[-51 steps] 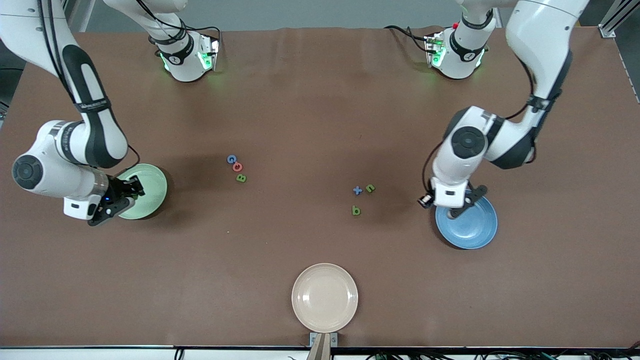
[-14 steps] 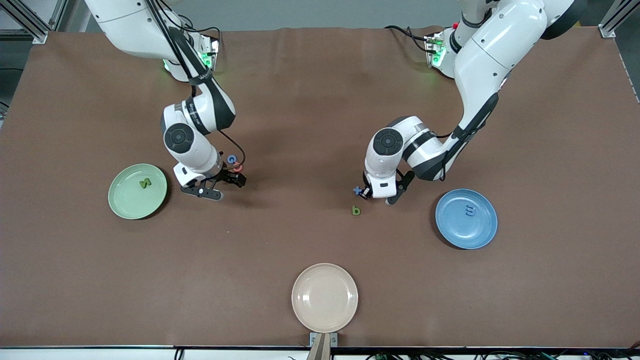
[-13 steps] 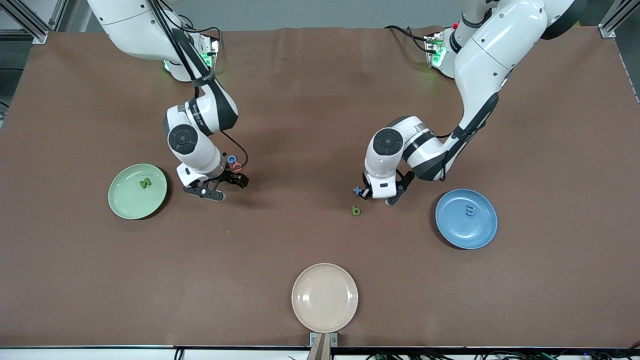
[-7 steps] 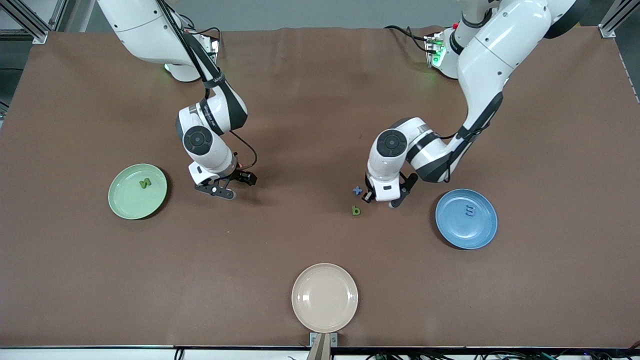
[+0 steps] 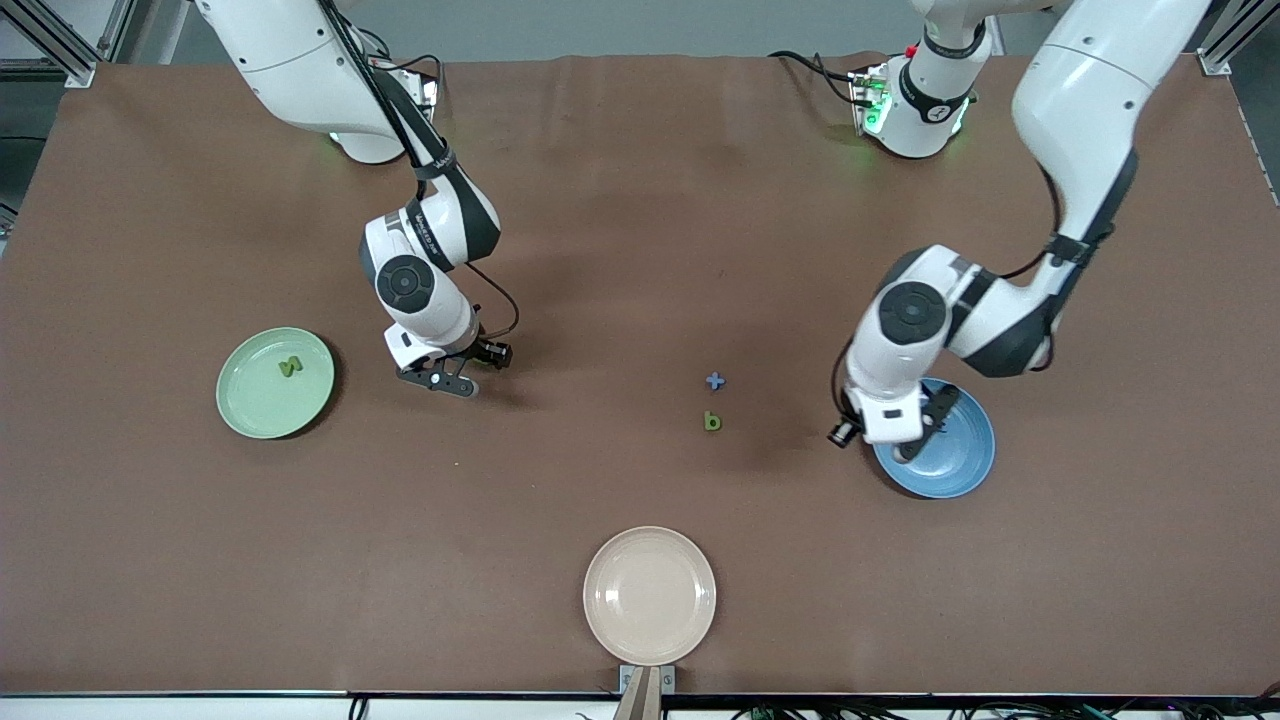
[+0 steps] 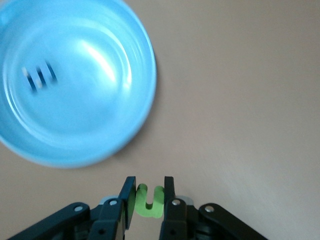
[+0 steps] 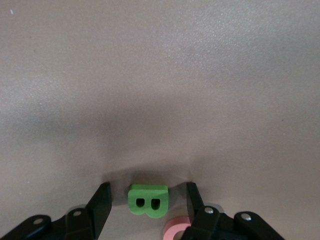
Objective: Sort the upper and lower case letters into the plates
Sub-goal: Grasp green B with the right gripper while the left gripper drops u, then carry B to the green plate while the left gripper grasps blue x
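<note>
Sorted so far, we count two letters: a green N [image 5: 290, 368] in the green plate [image 5: 240, 410] at the right arm's end of the desk [image 5: 640, 200], and a blue m [image 6: 39, 76] in the blue plate [image 5: 960, 465] at the left arm's end. In transit: a green u [image 6: 149, 201], pinched upright between the fingers [image 6: 127, 202] of the left gripper [image 5: 912, 432], which hangs over the rim of the blue plate; we judge it close to release there. Under attempt: a green B [image 7: 148, 201], flat on the desk between the spread fingers [image 7: 101, 202] of the right gripper [image 5: 462, 368]; the fingers stand on either side of it, apart from it, so we count it as not yet gripped. A red letter [image 7: 176, 229] lies just beside the B, only partly seen; a blue one may sit under that arm, but we cannot tell. Untouched near mid-desk: a blue x [image 5: 715, 381] and, nearer the front camera, a green b [image 5: 712, 422], both lower case and due for the blue plate by our reckoning. The beige plate [image 5: 650, 596], nearest the front camera, holds nothing. By our estimate, the task stands under halfway.
</note>
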Available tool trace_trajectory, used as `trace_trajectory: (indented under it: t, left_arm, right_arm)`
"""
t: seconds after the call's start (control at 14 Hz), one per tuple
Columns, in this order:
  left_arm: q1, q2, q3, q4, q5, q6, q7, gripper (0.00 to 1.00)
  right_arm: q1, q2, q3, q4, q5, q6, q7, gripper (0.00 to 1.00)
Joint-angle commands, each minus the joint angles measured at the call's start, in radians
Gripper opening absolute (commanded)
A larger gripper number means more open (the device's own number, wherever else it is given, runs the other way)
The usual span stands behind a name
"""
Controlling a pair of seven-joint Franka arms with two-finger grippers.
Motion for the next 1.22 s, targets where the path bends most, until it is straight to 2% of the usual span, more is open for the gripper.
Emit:
trace_trajectory:
  t: [0.0, 0.14, 0.29, 0.36, 0.43, 0.5, 0.64, 0.86, 1.0, 1.15]
  left_arm:
    - [0.06, -0.015, -0.006, -0.029, 0.019, -0.005, 0.058, 0.01]
    - [0.112, -0.012, -0.004, -0.044, 0.029, -0.005, 0.113, 0.02]
    - [0.161, -0.009, -0.006, -0.064, 0.058, -0.005, 0.147, 0.16]
    - [0.165, -0.01, -0.006, -0.066, 0.059, -0.006, 0.147, 0.4]
    - [0.172, -0.012, -0.006, -0.074, 0.059, -0.006, 0.138, 0.77]
    - [0.178, -0.018, -0.007, -0.081, 0.059, -0.006, 0.127, 0.96]
    - [0.172, -0.036, -0.018, -0.081, 0.055, -0.03, 0.121, 1.0]
    - [0.166, -0.035, -0.101, -0.068, 0.044, -0.061, 0.026, 1.0]
    - [0.13, -0.02, -0.144, -0.051, 0.044, -0.061, -0.081, 1.0]
    - [0.047, -0.001, -0.144, -0.049, 0.044, -0.061, -0.151, 1.0]
  right_arm:
    - [0.014, 0.008, -0.01, 0.011, 0.019, -0.003, 0.008, 0.6]
    - [0.014, 0.01, -0.009, 0.011, 0.019, -0.003, 0.008, 0.54]
    - [0.014, 0.012, -0.01, 0.011, 0.019, -0.003, 0.006, 0.5]
    - [0.014, 0.013, -0.01, 0.009, 0.017, -0.001, 0.006, 0.49]
    - [0.014, 0.013, -0.01, 0.009, 0.017, -0.001, 0.006, 0.49]
    - [0.014, 0.015, -0.01, 0.009, 0.017, -0.001, 0.006, 0.46]
    - [0.014, 0.015, -0.01, 0.009, 0.017, -0.003, 0.005, 0.4]
    - [0.014, 0.015, -0.01, 0.009, 0.017, -0.004, 0.005, 0.32]
    - [0.013, 0.015, -0.009, 0.009, 0.017, -0.004, 0.002, 0.26]
    - [0.011, 0.013, -0.01, 0.009, 0.016, -0.009, -0.003, 0.21]
